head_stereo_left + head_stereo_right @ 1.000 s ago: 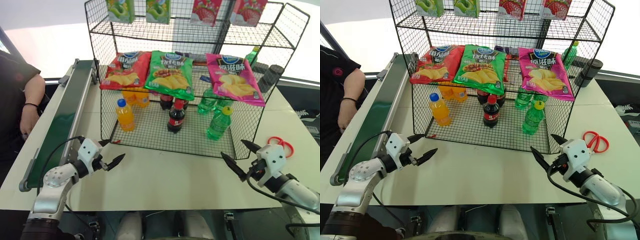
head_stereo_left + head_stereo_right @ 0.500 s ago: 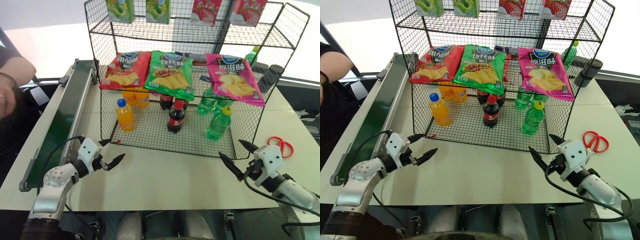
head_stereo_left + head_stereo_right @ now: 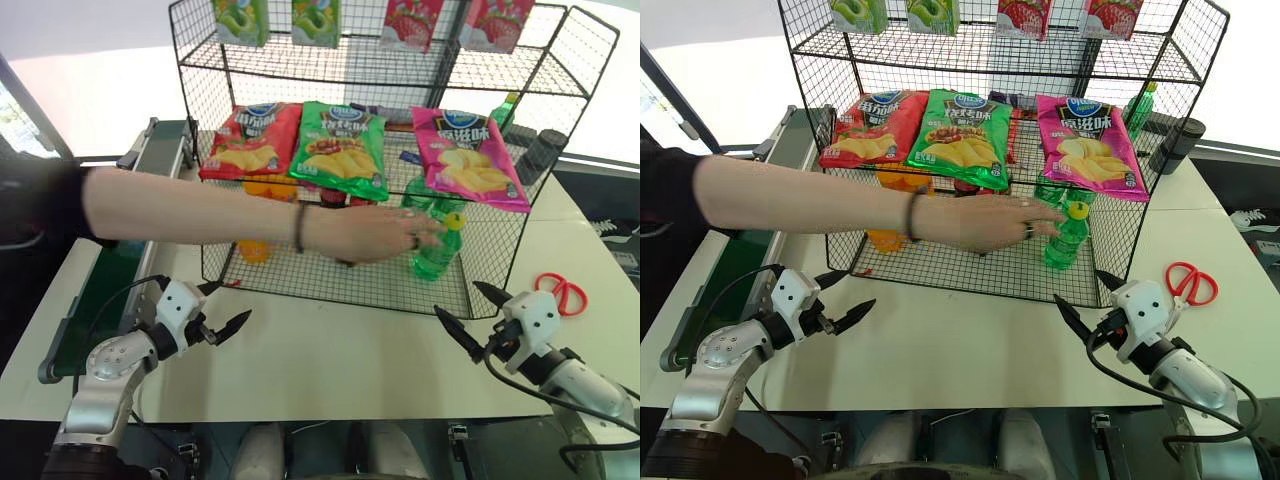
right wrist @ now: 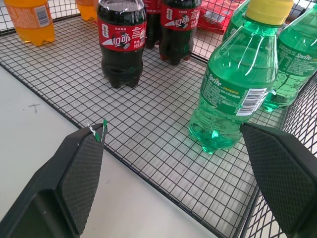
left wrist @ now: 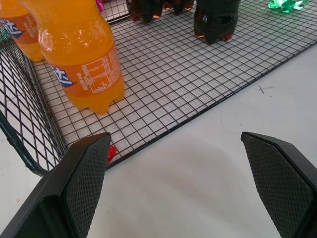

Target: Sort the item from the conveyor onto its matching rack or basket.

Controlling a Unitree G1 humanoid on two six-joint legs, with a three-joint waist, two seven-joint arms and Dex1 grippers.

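Note:
The item, a green bottle with a yellow cap (image 3: 438, 252), stands upright at the right of the black wire basket (image 3: 330, 296). A person's hand (image 3: 385, 232) reaches across the basket from the left, and its fingers are near the bottle's neck. The same green bottle (image 4: 237, 87) shows close up in the right wrist view. My left gripper (image 3: 234, 299) hovers open and empty over the white table in front of the basket's left corner. Before the basket's right corner, my right gripper (image 3: 456, 298) is likewise open and empty. The dark green conveyor (image 3: 100, 290) runs along the table's left side.
More green bottles, cola bottles (image 4: 121, 42) and orange bottles (image 5: 81, 54) stand in the basket. Crisp bags (image 3: 340, 145) lie on the slanted tier above, with drink cartons standing higher up. Red scissors (image 3: 560, 290) lie at the right, beside a dark cup (image 3: 540, 155).
The person's arm has swung in from the left, over the conveyor and basket, until the hand neared the green bottle. Both grippers have stayed in place and open.

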